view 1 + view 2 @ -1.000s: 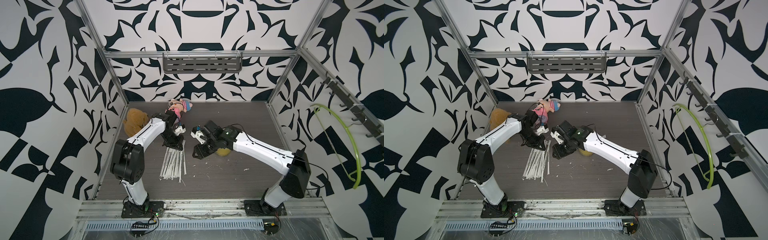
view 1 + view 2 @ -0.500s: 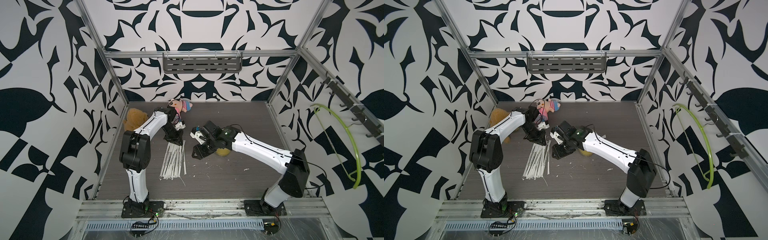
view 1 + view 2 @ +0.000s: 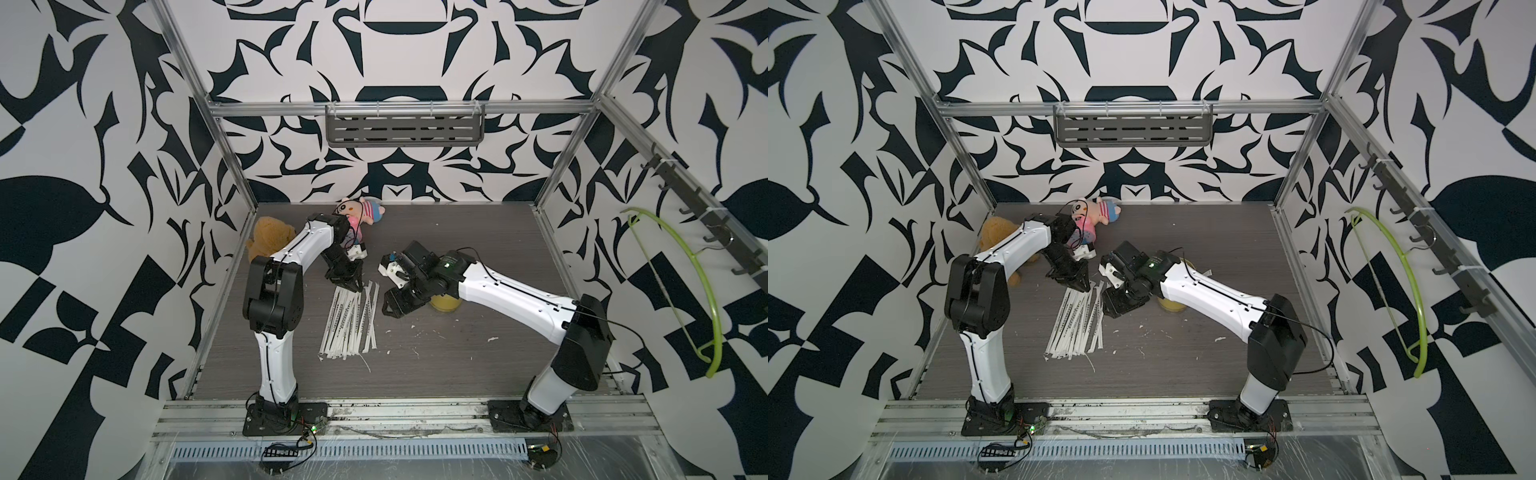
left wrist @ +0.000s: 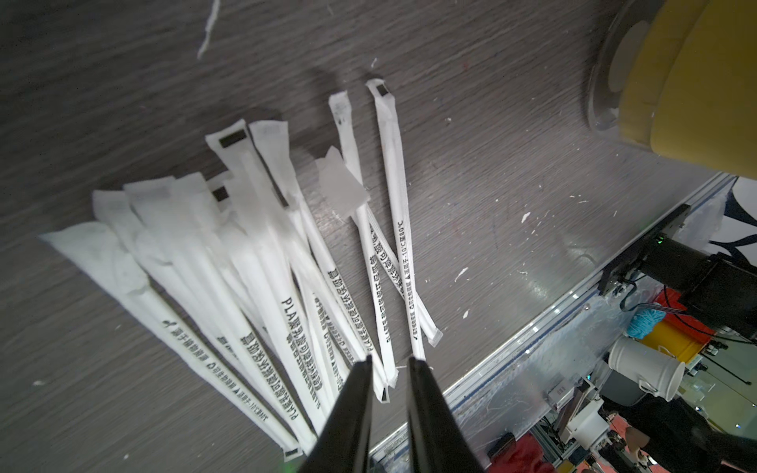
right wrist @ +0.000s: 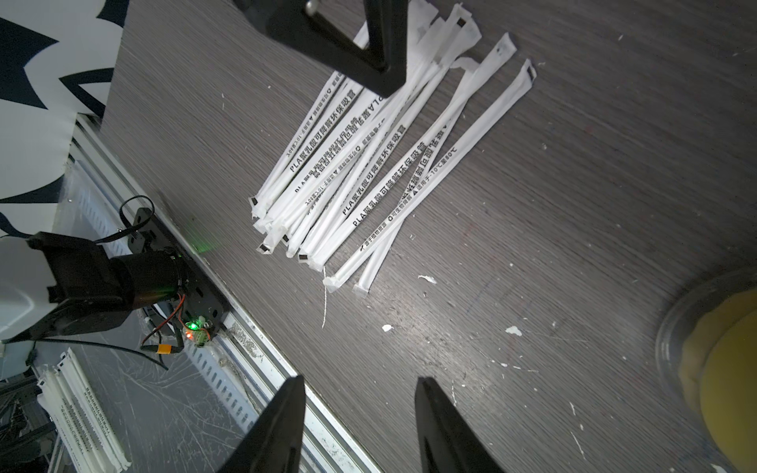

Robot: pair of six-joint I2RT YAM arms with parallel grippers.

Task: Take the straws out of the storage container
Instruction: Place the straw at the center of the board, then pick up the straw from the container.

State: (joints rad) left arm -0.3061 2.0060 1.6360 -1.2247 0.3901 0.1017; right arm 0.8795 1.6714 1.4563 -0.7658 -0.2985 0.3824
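Several straws (image 3: 349,324) in white printed wrappers lie in a loose fan on the dark table, seen in both top views (image 3: 1077,322) and both wrist views (image 4: 286,266) (image 5: 368,155). My left gripper (image 3: 354,288) (image 4: 391,358) hovers over the far end of the fan. Its jaws are slightly open with nothing between them. The yellow storage container (image 3: 445,304) (image 4: 696,82) stands to the right of the straws, partly hidden under my right arm. My right gripper (image 3: 394,306) (image 5: 360,381) is open and empty between the straws and the container.
A brown plush bear (image 3: 266,241) and a pink doll (image 3: 363,210) lie at the back left. White paper scraps (image 3: 492,338) dot the table. The metal front rail (image 3: 374,409) bounds the near edge. A green hanger (image 3: 698,270) hangs on the right wall.
My left gripper's jaws have parted a little over the far end of the pile, and that arm has reached forward and down. The right arm has hardly moved.
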